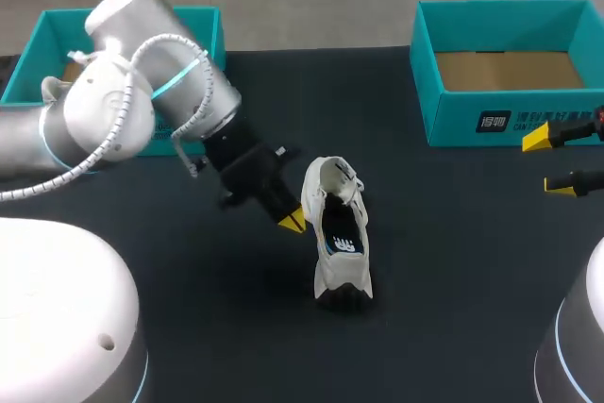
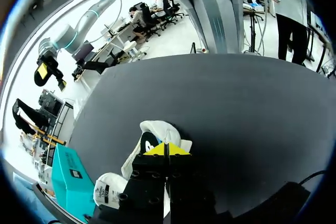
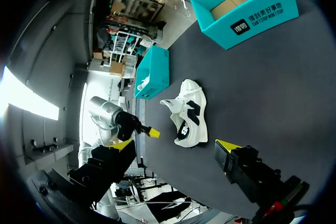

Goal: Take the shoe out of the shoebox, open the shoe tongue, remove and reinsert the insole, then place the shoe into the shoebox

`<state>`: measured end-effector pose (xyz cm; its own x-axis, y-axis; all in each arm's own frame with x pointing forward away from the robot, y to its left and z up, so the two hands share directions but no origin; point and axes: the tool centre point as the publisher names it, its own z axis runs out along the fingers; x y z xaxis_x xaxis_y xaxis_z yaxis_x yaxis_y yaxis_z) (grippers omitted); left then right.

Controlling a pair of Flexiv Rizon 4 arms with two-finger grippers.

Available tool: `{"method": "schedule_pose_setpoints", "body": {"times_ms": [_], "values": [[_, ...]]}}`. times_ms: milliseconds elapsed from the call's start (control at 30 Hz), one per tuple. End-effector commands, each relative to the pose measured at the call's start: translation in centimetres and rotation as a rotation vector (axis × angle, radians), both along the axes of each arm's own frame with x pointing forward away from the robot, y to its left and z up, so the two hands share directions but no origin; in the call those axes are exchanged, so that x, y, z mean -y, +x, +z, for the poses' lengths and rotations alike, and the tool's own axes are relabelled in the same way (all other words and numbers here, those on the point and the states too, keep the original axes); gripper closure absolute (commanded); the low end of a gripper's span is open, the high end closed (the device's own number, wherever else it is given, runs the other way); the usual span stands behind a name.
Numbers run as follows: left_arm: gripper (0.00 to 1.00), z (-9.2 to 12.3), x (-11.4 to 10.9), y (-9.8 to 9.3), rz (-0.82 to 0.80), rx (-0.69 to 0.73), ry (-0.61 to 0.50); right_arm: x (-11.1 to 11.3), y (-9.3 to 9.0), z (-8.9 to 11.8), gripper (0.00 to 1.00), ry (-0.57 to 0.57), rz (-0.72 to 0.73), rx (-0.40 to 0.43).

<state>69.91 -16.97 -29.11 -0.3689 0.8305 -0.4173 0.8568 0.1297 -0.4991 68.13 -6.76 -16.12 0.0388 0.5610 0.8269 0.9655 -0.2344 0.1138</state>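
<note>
1. The white sneaker (image 1: 338, 243) is seen on the black table (image 1: 453, 271), between the left shoebox (image 1: 28, 68) and the right shoebox (image 1: 514, 122), with its opening turned upward.
2. The left gripper (image 1: 291, 221) is held just beside the sneaker's collar, its 2 yellow tips pressed together.
3. The right gripper (image 1: 550, 161) is kept well apart from the sneaker, near the right shoebox, its fingers spread wide.
</note>
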Motion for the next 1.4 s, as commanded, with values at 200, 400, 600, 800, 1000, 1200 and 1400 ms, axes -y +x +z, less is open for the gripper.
{"method": "schedule_pose_setpoints", "body": {"times_ms": [200, 400, 600, 800, 1000, 1200, 1400], "values": [[1.00, 0.0, 0.1, 0.1, -0.119, -0.012, 0.259, -0.1, -0.1, 0.0, 0.00, -0.003, -0.003, 0.000], [1.00, 0.0, 0.1, 0.1, -0.119, -0.012, 0.259, -0.1, -0.1, 0.0, 0.00, -0.003, -0.003, 0.000], [1.00, 0.0, 1.2, 0.5, -0.153, 0.042, 0.294, -0.1, -0.1, 0.0, 0.00, -0.003, -0.003, 0.000], [1.00, -0.5, 2.3, 1.4, -0.245, 0.076, 0.337, -0.1, -0.1, 0.0, 0.00, -0.003, -0.003, 0.000], [1.00, -1.9, 3.7, 1.9, -0.310, 0.099, 0.345, -0.1, -0.1, 0.0, 0.00, -0.003, -0.003, 0.000], [1.00, -3.9, 5.7, 2.0, -0.378, 0.107, 0.377, -0.1, -0.1, 0.0, 0.00, -0.003, -0.003, 0.000], [1.00, -5.5, 5.9, 1.5, -0.394, 0.112, 0.424, -0.1, -0.1, 0.0, 0.00, -0.003, -0.003, 0.000]]}}
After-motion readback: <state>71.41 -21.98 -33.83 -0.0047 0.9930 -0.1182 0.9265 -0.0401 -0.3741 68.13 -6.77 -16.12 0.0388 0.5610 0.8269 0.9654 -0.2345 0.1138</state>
